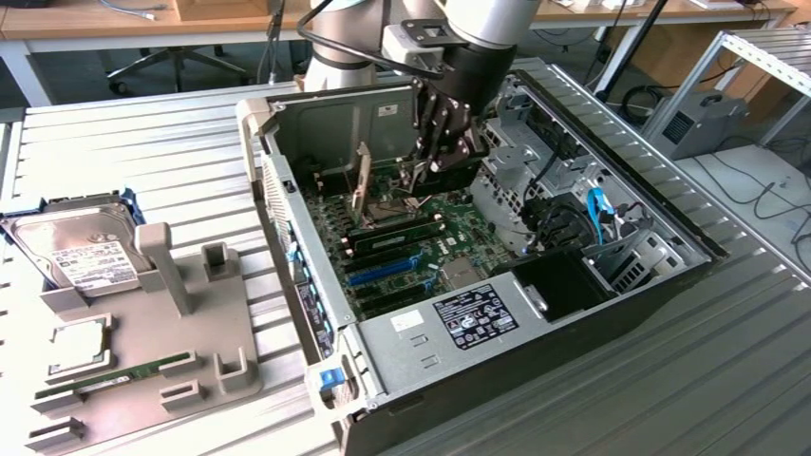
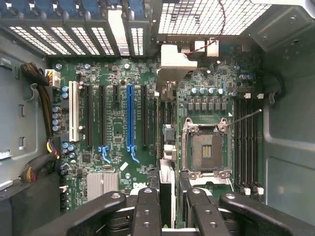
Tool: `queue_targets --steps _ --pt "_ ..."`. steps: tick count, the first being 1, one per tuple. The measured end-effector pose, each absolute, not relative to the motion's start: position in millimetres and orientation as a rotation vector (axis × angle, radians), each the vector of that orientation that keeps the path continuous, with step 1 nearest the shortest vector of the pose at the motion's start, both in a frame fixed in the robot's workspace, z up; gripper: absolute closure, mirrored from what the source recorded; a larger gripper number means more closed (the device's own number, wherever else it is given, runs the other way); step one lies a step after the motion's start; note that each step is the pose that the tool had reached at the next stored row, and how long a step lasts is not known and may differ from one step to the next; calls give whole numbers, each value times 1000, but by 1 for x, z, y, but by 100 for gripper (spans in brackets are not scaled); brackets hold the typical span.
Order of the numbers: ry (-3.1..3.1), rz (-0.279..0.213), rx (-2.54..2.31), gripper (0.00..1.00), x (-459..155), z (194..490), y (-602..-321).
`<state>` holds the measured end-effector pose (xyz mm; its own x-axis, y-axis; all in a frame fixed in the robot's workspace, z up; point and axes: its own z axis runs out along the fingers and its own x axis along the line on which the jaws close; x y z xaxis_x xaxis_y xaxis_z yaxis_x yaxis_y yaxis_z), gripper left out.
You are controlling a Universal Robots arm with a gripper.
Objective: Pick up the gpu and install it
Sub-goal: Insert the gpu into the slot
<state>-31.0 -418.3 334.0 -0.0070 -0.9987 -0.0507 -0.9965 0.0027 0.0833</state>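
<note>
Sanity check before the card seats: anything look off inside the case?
The CPU socket is bare, and its wire lever is swung loose. The gripper holds the gpu edge-on, seemingly beside the black slot rather than over it. No damage shows.

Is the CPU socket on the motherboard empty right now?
Yes: in the wrist view the CPU socket sits open with bare contacts and no processor in its metal frame.
</note>
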Motion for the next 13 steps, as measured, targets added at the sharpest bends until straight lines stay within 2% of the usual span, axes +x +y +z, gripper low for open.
queue_targets --steps 13 --pt "-2208 -148 2197 74 -31 334 -421"
